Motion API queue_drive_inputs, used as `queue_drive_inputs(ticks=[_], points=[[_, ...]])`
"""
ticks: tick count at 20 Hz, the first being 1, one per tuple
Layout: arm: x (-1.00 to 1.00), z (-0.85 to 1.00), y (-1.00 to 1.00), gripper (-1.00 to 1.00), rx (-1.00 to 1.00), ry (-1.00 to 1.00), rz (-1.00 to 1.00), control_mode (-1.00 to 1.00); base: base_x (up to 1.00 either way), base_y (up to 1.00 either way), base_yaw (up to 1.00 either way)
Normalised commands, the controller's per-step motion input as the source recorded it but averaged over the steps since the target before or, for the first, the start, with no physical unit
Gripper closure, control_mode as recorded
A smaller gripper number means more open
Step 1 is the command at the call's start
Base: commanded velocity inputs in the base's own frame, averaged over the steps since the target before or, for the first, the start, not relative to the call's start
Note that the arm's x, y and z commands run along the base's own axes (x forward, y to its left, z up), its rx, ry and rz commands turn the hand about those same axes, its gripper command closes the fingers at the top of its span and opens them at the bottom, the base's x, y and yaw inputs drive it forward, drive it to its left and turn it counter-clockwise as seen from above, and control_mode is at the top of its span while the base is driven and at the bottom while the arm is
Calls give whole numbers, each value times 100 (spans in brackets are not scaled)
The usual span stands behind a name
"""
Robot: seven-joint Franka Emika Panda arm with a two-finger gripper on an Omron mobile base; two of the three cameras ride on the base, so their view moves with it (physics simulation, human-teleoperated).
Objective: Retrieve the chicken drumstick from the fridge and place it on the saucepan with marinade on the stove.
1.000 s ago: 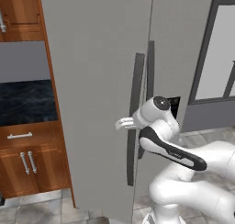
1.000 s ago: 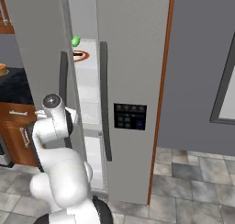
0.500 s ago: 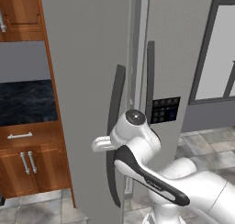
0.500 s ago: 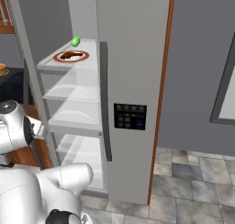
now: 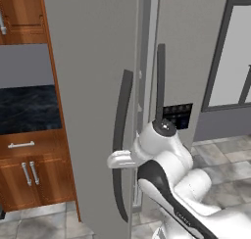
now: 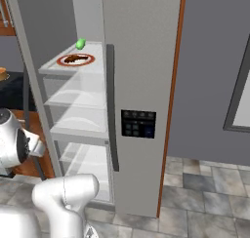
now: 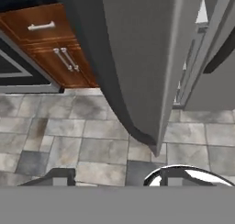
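I stand in a kitchen with a grey stone-tile floor (image 7: 59, 140), wooden cabinets (image 5: 29, 174) at 9 o'clock and a tall light-grey fridge (image 6: 141, 61) straight ahead. My gripper (image 7: 112, 176) looks down at the floor past the lower edge of the fridge's left door (image 5: 93, 86); its two dark fingertips (image 7: 59, 176) stand apart with bare floor between them, holding nothing. In the left base view my hand (image 5: 122, 159) sits just beside the long dark curved handle (image 5: 120, 135) of that door, near its lower half; whether it touches the handle I cannot tell. The left door is swung out toward me. The right door (image 5: 191, 57) is shut, with its own dark handle (image 5: 160, 81) and a small dark control panel (image 6: 138, 124) on its front.

In the right base view the fridge's inside shows white shelves (image 6: 78, 120). On the top shelf, at 1 o'clock from my arm, lies a white red-rimmed plate (image 6: 62, 62) with the chicken drumstick (image 6: 77, 59) on it, a reddish-brown lump. A small green ball (image 6: 80, 44) sits just behind the plate, at its 1 o'clock.
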Motion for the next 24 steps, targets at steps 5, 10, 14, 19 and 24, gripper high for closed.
queue_drive_inputs(ticks=[5, 10, 14, 19, 24], points=[[-90, 97, -83, -100, 21, 11, 0, -100, 0, 0, 0], [-48, 91, -97, -100, 17, 5, 0, -100, 0, 0, 0], [11, 27, -98, -100, 17, 0, 11, -100, 0, 0, 0], [40, -3, -54, -100, 9, 0, 21, -100, 0, 0, 0], [94, -8, -7, -100, 1, 0, 5, -100, 0, 0, 0]])
